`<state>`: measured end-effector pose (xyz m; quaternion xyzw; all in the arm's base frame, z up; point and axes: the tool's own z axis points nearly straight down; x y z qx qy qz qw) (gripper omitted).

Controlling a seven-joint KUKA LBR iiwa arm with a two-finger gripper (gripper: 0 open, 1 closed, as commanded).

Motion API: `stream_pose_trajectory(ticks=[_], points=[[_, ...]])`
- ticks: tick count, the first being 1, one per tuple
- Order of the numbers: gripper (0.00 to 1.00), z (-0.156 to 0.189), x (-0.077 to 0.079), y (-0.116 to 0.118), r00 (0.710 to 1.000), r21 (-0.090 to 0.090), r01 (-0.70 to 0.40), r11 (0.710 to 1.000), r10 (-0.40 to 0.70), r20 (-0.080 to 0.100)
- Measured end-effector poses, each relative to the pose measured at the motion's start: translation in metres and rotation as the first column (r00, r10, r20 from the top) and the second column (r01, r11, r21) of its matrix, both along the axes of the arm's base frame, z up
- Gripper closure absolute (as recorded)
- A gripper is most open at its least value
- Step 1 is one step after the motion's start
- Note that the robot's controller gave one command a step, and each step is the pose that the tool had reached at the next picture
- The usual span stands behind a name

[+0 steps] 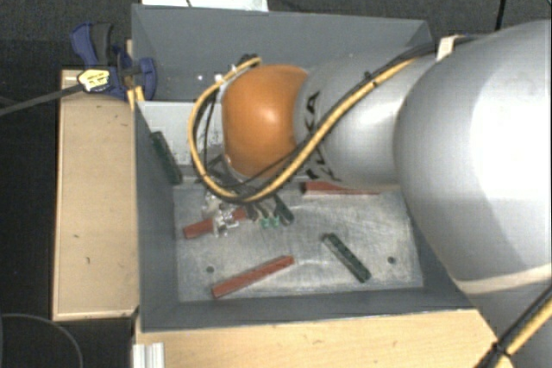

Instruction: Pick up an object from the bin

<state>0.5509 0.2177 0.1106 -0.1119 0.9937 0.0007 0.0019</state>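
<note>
Camera view from above gives us the grey bin (285, 47), with the arm (431, 142) reaching in from the right and bulking over much of the bin's right half. At its wrist we see the rounded orange cover (259, 121), with yellow and black cables (197, 129) looping round its left side and down beneath it. Below that cover the claw (221, 217) sits low over the left part of the bin floor. We cannot tell whether it is open or closed, since the cover and cables hide much of it. Just beside the claw, on its left and seemingly touching it, lies a short red-brown bar (197, 229); whether the claw grips it we cannot say. Near the claw on its right we make out a few small dark green pieces (274, 219). Closer to the front wall a long red-brown bar (253, 276) lies flat at a slant, apart from the claw. A dark green bar (347, 258) lies further right on the floor, well apart from both. Another dark green bar (163, 157) leans along the left wall, and a red strip (338, 188) shows just under the arm's edge.
</note>
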Motion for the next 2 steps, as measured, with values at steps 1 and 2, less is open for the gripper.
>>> stream_pose_trajectory(ticks=[1, 2], points=[[1.0, 0.0054, 0.0003, 0.0001, 1.0, 0.001, 0.001, 1.0, -0.001, 0.002], [1.0, 0.0071, 0.0004, 0.0002, 1.0, 0.001, 0.001, 1.0, -0.001, 0.002]])
